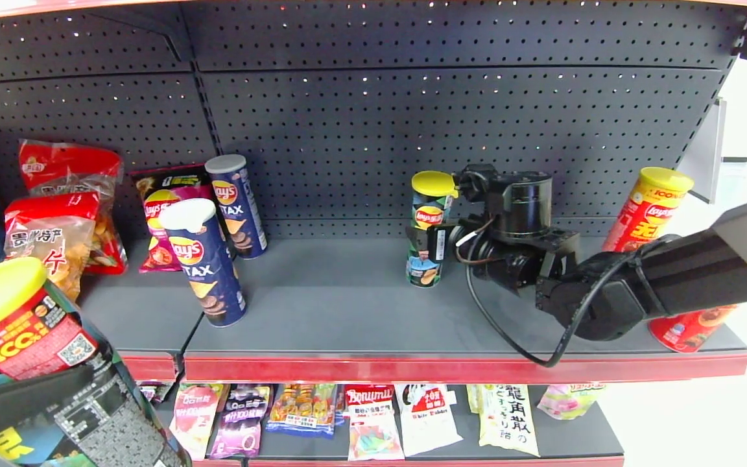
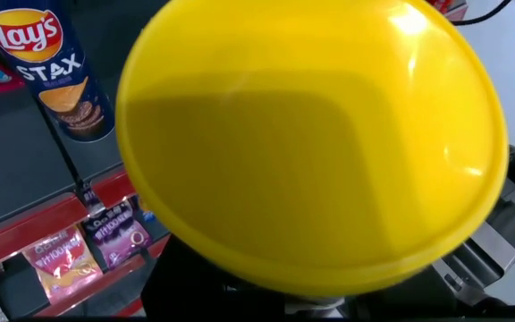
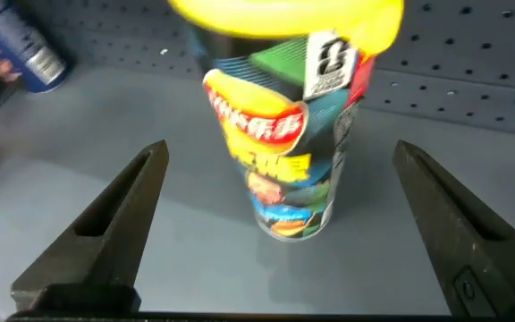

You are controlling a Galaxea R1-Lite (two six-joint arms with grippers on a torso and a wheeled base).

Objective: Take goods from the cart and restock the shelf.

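Observation:
A green chip can (image 1: 430, 224) with a yellow lid stands upright at the middle of the grey shelf board (image 1: 347, 311). My right gripper (image 1: 426, 250) is at this can, open, with one finger on each side. In the right wrist view the can (image 3: 284, 179) stands between the wide-spread fingers (image 3: 114, 224) without touching them. At the lower left, in front of the shelf, my left gripper (image 1: 20, 395) is shut on a green chip can (image 1: 13, 324) with a yellow lid. That lid (image 2: 311, 134) sits close before the left wrist camera.
Two blue chip cans (image 1: 208, 266) (image 1: 238, 204) stand on the left half of the board, with snack bags (image 1: 65, 214) beyond them. A red can (image 1: 649, 207) stands at the far right, another (image 1: 691, 327) behind my right arm. Snack packs (image 1: 373, 415) fill the lower shelf.

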